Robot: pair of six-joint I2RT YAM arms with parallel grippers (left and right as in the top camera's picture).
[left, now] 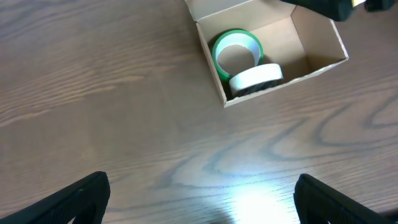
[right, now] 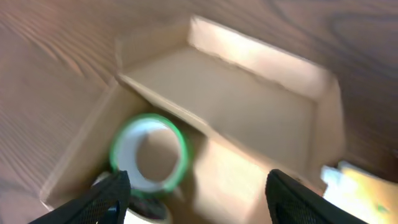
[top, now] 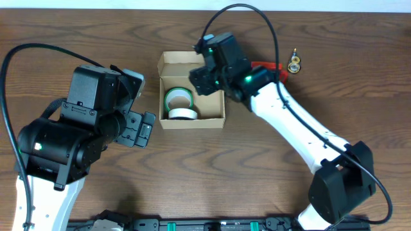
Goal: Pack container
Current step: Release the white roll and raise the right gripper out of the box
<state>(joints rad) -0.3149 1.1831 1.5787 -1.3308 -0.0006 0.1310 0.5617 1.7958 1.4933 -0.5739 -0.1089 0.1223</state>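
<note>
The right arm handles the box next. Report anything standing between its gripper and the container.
Nothing visible is in the way. The right gripper hangs open just above the container, whose top is open. The green tape roll and white roll lie inside, toward one end.

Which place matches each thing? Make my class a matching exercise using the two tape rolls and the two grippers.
Things:
1. green tape roll
2. white tape roll
3. left gripper
4. right gripper

Places:
A. over bare table, jaws open
B. in the box, by the wall nearest the robot
C. over the open box, jaws open
D. in the box, on the lid side of the other roll

Pairs: 1-D, 2-B, 3-A, 4-C
</note>
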